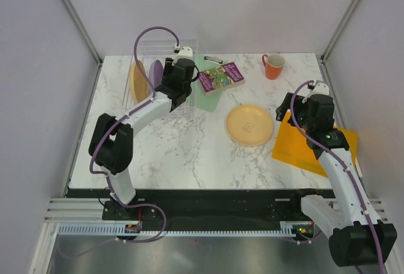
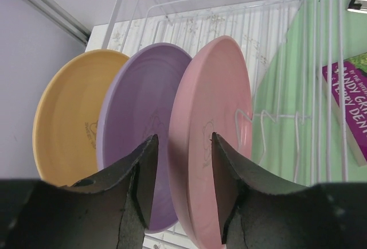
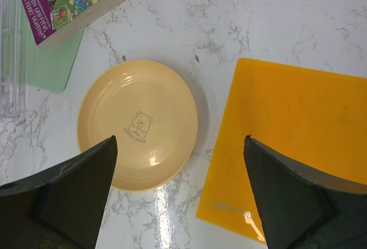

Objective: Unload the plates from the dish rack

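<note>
Your left fingers (image 2: 143,180) straddled the racked pink plate (image 2: 218,100), spread; right fingers (image 3: 74,191) gaped idle. Next you likely needed to pinch its rim

Four plates (image 1: 250,124), one rack (image 1: 161,50), one mug (image 1: 274,66), one book (image 1: 221,76), two sheets (image 1: 297,144)

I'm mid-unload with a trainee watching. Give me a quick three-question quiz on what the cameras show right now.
1. How many plates stand in the dish rack?
2. True or false: the right gripper is open.
3. Which racked plate stands nearest the book: A yellow, B purple, C pink?
Key: 1 three; 2 true; 3 C, the pink plate.
</note>
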`<state>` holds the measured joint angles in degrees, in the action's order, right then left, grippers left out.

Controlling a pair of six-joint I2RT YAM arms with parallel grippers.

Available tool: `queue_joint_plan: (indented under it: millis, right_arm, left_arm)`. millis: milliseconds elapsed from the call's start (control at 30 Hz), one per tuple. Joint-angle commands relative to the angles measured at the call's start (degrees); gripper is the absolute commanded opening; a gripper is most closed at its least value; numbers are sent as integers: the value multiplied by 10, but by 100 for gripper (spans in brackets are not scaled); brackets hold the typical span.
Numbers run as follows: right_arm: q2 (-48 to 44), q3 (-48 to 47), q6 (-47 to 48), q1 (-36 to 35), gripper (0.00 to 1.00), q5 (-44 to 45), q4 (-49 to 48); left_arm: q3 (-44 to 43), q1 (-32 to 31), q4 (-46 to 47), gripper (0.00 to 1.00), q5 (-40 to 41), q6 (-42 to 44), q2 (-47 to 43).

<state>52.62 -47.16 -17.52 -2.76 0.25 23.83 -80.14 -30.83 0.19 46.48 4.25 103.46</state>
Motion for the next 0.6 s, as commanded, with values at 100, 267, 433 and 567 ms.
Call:
queue_joint_plan:
  millis: [100, 267, 433, 567]
  right_arm:
    - [0, -3, 7, 1, 98, -1, -9]
    - [-4, 0, 5, 2, 98, -6, -7]
    - [-8, 1, 6, 0, 98, -14, -7]
    - [-2, 3, 6, 2, 98, -14, -8]
  left_arm:
    - [-12, 1, 32, 41, 55, 26, 11]
    - [-12, 2, 31, 28, 64, 23, 19]
    - [-20, 0, 17, 4, 78, 16, 29]
    - [-26, -6, 17, 2, 98, 22, 25]
